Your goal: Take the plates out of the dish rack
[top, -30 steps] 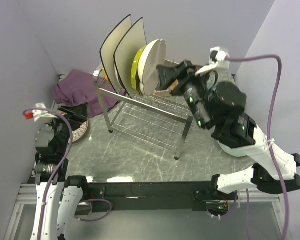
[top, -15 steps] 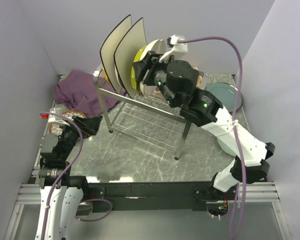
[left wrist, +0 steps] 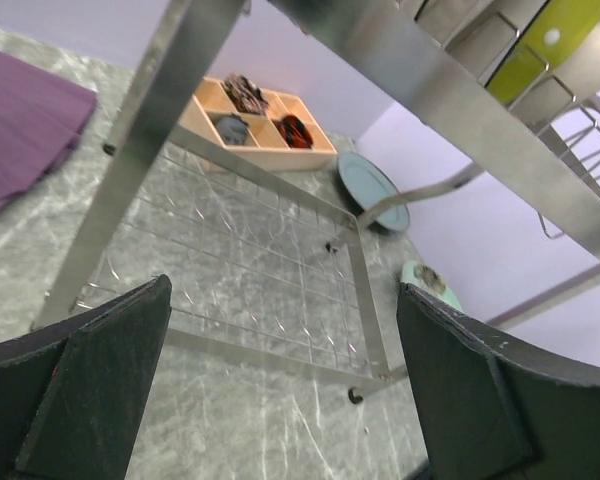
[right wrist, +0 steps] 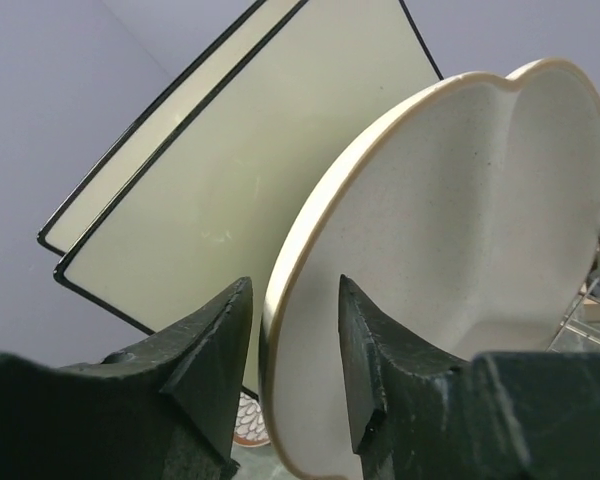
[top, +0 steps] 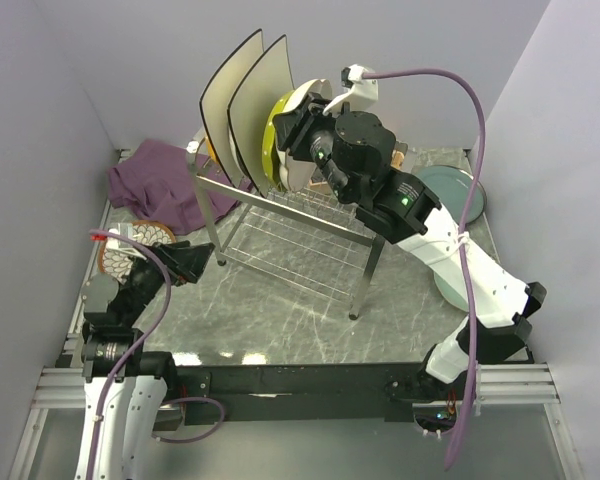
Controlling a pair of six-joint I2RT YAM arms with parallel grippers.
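The dish rack (top: pixel 280 205) stands mid-table and holds two large cream square plates (top: pixel 242 95), a yellow-green plate (top: pixel 271 135) and a cream round plate (top: pixel 302 97). My right gripper (top: pixel 292 128) is open, with its fingers on either side of the cream round plate's (right wrist: pixel 460 230) rim. In the right wrist view the gripper (right wrist: pixel 295 340) shows a gap on each side of the rim. My left gripper (top: pixel 195 262) is open and empty, low by the rack's front left leg; it is also open in the left wrist view (left wrist: pixel 280 390).
A brown-rimmed patterned plate (top: pixel 128 246) lies on the table at the left, by a purple cloth (top: pixel 155 178). A teal-grey plate (top: pixel 450 188) and a mint plate (left wrist: pixel 425 280) lie at the right. A wooden compartment box (left wrist: pixel 260 110) sits behind the rack.
My right arm has swung left from the rack's right end, and its fingers now straddle the cream round plate. My left gripper has moved off the patterned plate toward the rack's leg.
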